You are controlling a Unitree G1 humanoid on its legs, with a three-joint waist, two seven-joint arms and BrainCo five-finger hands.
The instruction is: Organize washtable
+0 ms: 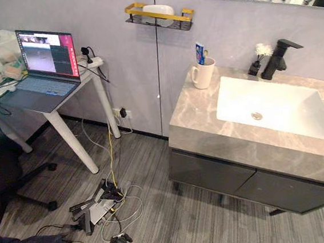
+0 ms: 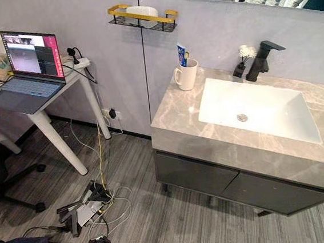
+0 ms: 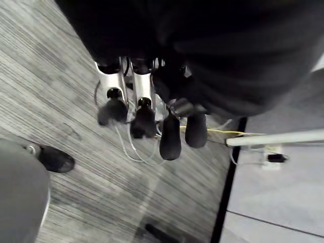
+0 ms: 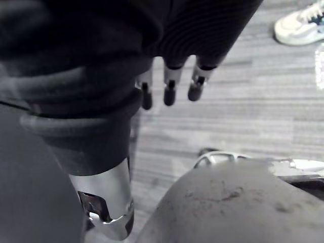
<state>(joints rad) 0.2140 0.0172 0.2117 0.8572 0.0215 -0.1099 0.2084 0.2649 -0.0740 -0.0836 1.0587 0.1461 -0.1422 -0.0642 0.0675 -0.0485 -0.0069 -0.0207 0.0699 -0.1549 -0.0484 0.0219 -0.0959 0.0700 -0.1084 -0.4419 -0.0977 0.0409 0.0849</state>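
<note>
Both of your hands hang low over the floor, well away from the washstand point(image 1: 213, 174). Your left hand point(image 3: 144, 119) has loose fingers and holds nothing. Your right hand point(image 4: 170, 88) has straight fingers and holds nothing too. The things to tidy sit on the grey tabletop point(image 1: 199, 118). A white mug point(image 1: 203, 74) stands near the back left corner. A small dark holder point(image 1: 254, 68) with a white fluffy top stands just beside the black tap point(image 1: 276, 59). Be careful as you walk up. A heap of wires point(image 1: 109, 201) lies on the floor left of the washstand, and a foot could catch in it. The mug is near the edge, so a fast reach could knock it off or tip it into the sink point(image 1: 276, 116). The tall tube point(image 1: 201, 53) could fall out if you tilt the mug. I count one mug, one tube, one holder, one tap, one sink, one wall shelf point(image 1: 161, 19) with one white dish point(image 1: 158, 10), and one laptop point(image 1: 45, 66).
</note>
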